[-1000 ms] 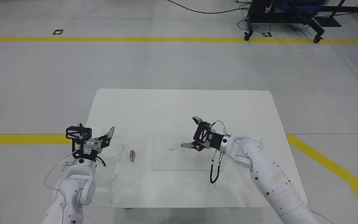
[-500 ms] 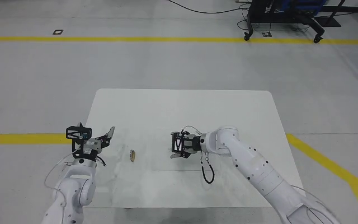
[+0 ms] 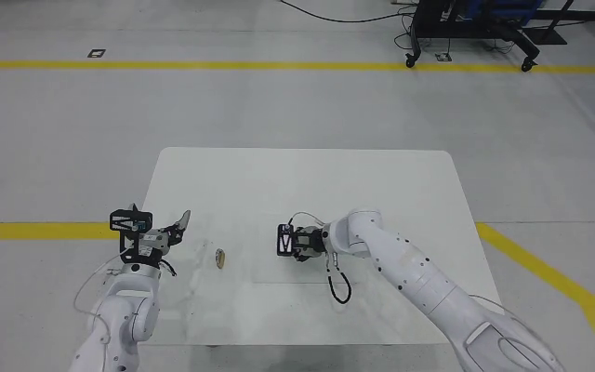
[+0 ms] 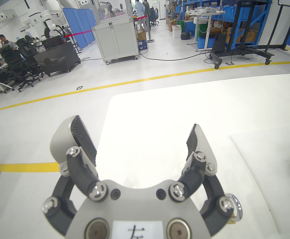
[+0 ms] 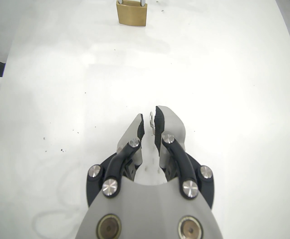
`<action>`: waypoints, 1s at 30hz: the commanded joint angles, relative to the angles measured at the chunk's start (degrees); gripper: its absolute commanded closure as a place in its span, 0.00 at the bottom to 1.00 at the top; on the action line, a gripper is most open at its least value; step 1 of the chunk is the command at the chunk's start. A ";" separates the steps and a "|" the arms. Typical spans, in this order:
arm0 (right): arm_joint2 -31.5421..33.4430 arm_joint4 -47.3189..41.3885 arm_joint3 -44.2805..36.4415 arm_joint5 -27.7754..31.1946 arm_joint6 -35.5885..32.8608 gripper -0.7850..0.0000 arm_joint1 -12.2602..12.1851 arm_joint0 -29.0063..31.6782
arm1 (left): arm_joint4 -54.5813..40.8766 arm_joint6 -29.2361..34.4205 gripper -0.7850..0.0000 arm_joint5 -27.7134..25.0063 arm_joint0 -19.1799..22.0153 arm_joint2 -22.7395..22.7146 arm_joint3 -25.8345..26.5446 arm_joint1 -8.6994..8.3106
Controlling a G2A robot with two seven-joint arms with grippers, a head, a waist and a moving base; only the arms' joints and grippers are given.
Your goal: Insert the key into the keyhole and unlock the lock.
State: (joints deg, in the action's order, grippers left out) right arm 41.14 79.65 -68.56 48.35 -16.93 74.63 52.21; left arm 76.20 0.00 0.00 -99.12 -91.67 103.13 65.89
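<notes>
A small silver key (image 5: 151, 121) stands on edge between the pads of my right gripper (image 5: 149, 115), which is still closing on it just above the white table (image 5: 204, 68). In the top view this gripper (image 3: 284, 240) is near the table's middle. The brass padlock (image 5: 131, 14) lies ahead of it, with its body toward the gripper and its shackle pointing away. The top view shows the padlock (image 3: 220, 258) between the two arms. My left gripper (image 4: 136, 126) is open and holds nothing, at the table's left edge (image 3: 160, 224). The padlock's shackle (image 4: 235, 207) peeks out beside its knuckles.
The white table (image 3: 390, 177) is bare apart from these things. A black cable loop (image 3: 337, 284) hangs from the right arm over the table. Yellow floor lines (image 3: 279, 65) and a black equipment frame (image 3: 465, 28) lie beyond the table.
The right arm has swung left toward the table's middle, lowered onto the key and begun closing from wide open. The left arm and padlock have not moved.
</notes>
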 commanded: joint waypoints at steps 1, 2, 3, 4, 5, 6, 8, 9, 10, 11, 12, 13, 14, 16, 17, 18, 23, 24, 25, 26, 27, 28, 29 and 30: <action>-0.23 -0.04 0.19 -0.11 0.10 1.00 0.15 -0.35 | 0.00 0.00 0.00 0.00 0.00 0.00 0.00 0.00; -0.24 0.09 0.28 -0.34 0.14 1.00 0.19 -0.51 | 0.00 0.00 0.00 0.00 0.00 0.00 0.00 0.00; -0.20 0.15 0.23 -0.45 0.33 1.00 0.20 -0.58 | 0.00 0.00 0.00 0.00 0.00 0.00 0.00 0.00; -0.17 0.22 0.21 -0.49 0.46 1.00 0.19 -0.59 | 0.00 0.00 0.00 0.00 0.00 0.00 0.00 0.00; -0.10 0.41 0.09 -0.58 0.62 1.00 0.16 -0.60 | 0.00 0.00 0.00 0.00 0.00 0.00 0.00 0.00; -0.04 0.69 -0.05 -0.65 0.77 1.00 0.11 -0.57 | 0.00 0.00 0.00 0.00 0.00 0.00 0.00 0.00; 0.14 1.10 -0.38 -0.73 1.27 1.00 0.00 -0.38 | 0.00 0.00 0.00 0.00 0.00 0.00 0.00 0.00; 0.27 1.32 -0.48 -0.79 1.51 1.00 -0.07 -0.28 | 0.00 0.00 0.00 0.00 0.00 0.00 0.00 0.00; 0.46 1.59 -0.70 -1.09 1.82 1.00 -0.15 -0.17 | 0.00 0.00 0.00 0.00 0.00 0.00 0.00 0.00; 0.64 1.85 -1.00 -1.29 2.31 1.00 -0.24 0.03 | 0.00 0.00 0.00 0.00 0.00 0.00 0.00 0.00; 0.84 2.36 -1.37 -1.45 2.68 1.00 -0.37 0.22 | 0.00 0.00 0.00 0.00 0.00 0.00 0.00 0.00; 1.09 2.79 -1.74 -1.68 3.05 1.00 -0.52 0.47 | 0.00 0.00 0.00 0.00 0.00 0.00 0.00 0.00; 1.40 3.11 -2.15 -1.81 3.50 1.00 -0.68 0.79 | 0.00 0.00 0.00 0.00 0.00 0.00 0.00 0.00; 1.98 3.67 -2.76 -1.86 4.12 1.00 -1.00 1.38 | 0.00 0.00 0.00 0.00 0.00 0.00 0.00 0.00; 2.28 3.86 -3.08 -2.06 4.58 1.00 -1.14 1.72 | 0.00 0.00 0.00 0.00 0.00 0.00 0.00 0.00; 2.53 4.13 -3.41 -2.19 5.11 1.00 -1.29 2.10 | 0.00 0.00 0.00 0.00 0.00 0.00 0.00 0.00; 2.63 5.96 -3.89 -2.56 4.81 1.00 -1.56 2.47 | 0.00 0.00 0.00 0.00 0.00 0.00 0.00 0.00; 2.63 5.96 -3.89 -2.56 4.81 1.00 -1.56 2.47 | 0.00 0.00 0.00 0.00 0.00 0.00 0.00 0.00; 2.63 5.96 -3.89 -2.56 4.81 1.00 -1.56 2.47 | 0.00 0.00 0.00 0.00 0.00 0.00 0.00 0.00; 2.63 5.96 -3.89 -2.56 4.81 1.00 -1.56 2.47 | 0.00 0.00 0.00 0.00 0.00 0.00 0.00 0.00; 2.63 5.96 -3.89 -2.56 4.81 1.00 -1.56 2.47 | 0.00 0.00 0.00 0.00 0.00 0.00 0.00 0.00; 2.63 5.96 -3.89 -2.56 4.81 1.00 -1.56 2.47 | 0.00 0.00 0.00 0.00 0.00 0.00 0.00 0.00; 2.69 5.87 -3.94 -2.91 5.00 1.00 -1.56 2.64 | 0.00 0.00 0.00 0.00 0.00 0.00 0.00 0.00; 3.02 5.91 -4.42 -4.01 6.22 1.00 -1.66 3.30 | 0.00 0.00 0.00 0.00 0.00 0.00 0.00 0.00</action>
State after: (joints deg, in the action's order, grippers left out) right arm 43.85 85.57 -72.55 45.61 -11.93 73.06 54.82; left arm 76.20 0.00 0.00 -99.12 -91.67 103.13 65.89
